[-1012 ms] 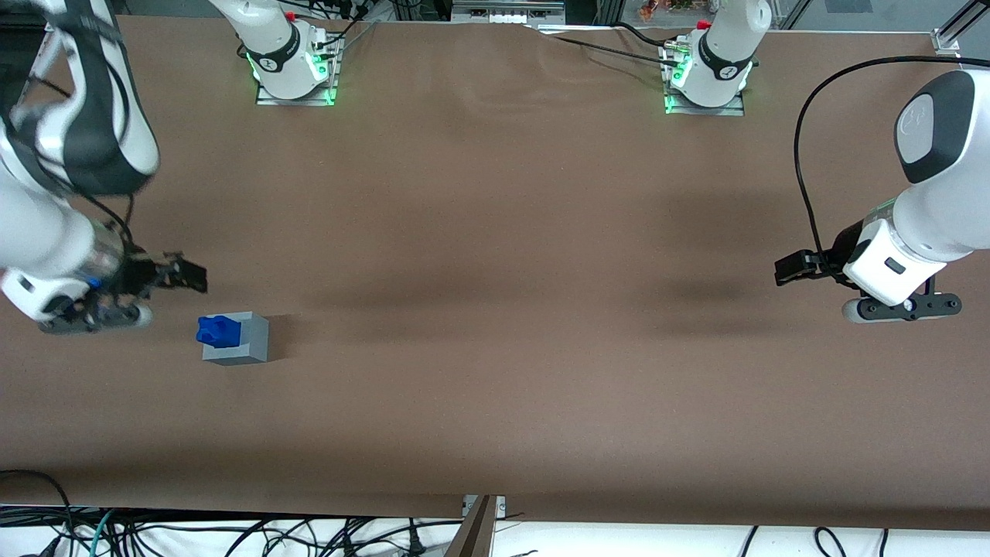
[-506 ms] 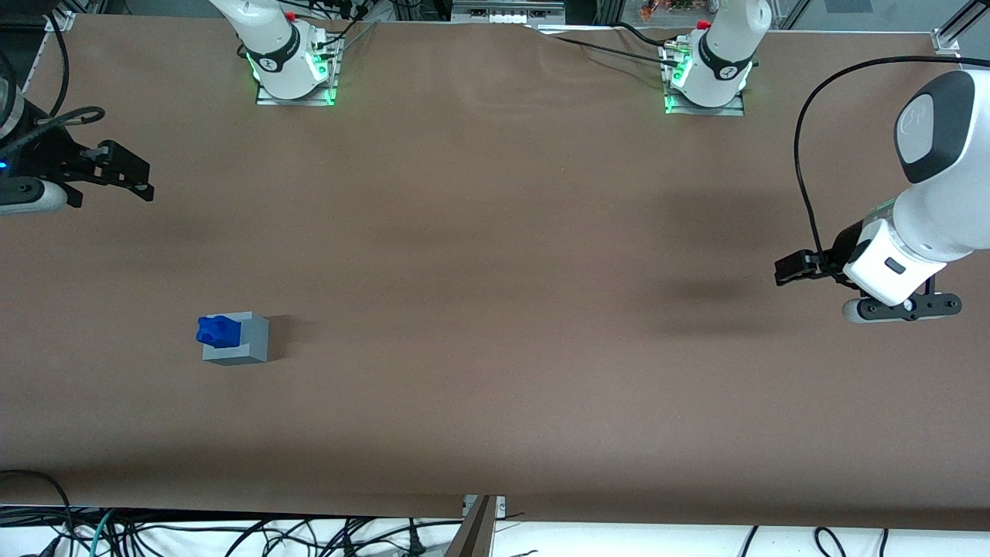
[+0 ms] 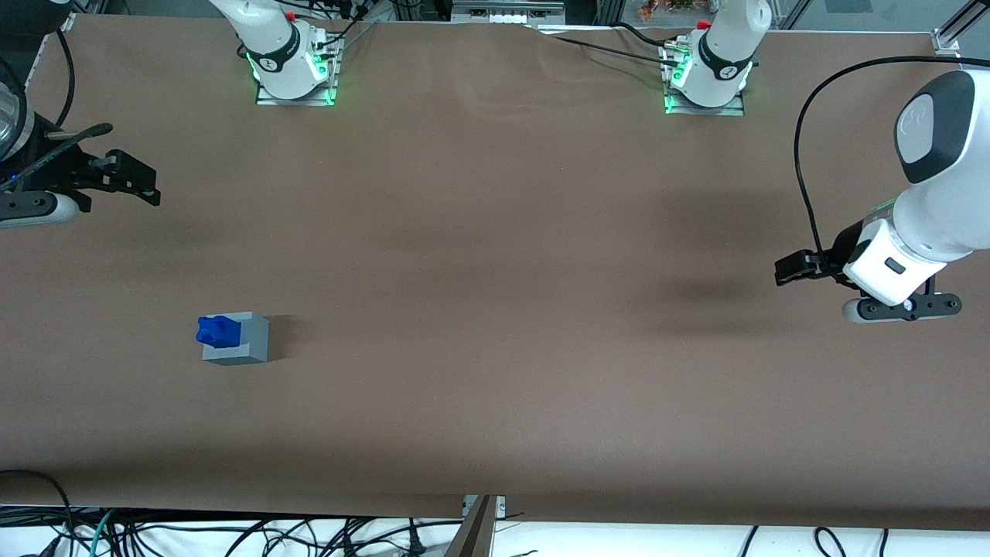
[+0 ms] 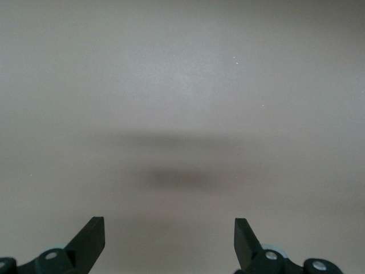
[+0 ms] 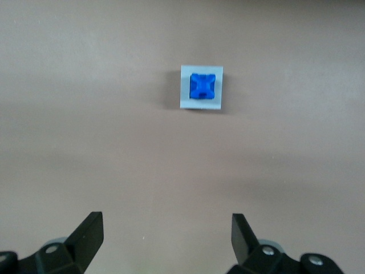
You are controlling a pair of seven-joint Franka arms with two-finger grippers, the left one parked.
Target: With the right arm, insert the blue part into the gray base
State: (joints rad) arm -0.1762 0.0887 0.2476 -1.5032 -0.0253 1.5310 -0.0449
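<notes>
The blue part (image 3: 217,330) sits in the top of the gray base (image 3: 242,343) on the brown table, toward the working arm's end. In the right wrist view the blue part (image 5: 202,86) shows seated in the square recess of the gray base (image 5: 185,100), seen from above. My right gripper (image 3: 138,183) is open and empty, high above the table and farther from the front camera than the base. Its fingers (image 5: 91,231) stand wide apart with only bare table between them.
The two arm bases (image 3: 292,62) (image 3: 705,70) with green lights stand at the table edge farthest from the front camera. The parked arm (image 3: 905,255) hangs over its end of the table. Cables lie under the near edge (image 3: 232,534).
The right gripper has pulled up and away from the base, from just beside it to well farther from the front camera. The blue part and gray base have not moved.
</notes>
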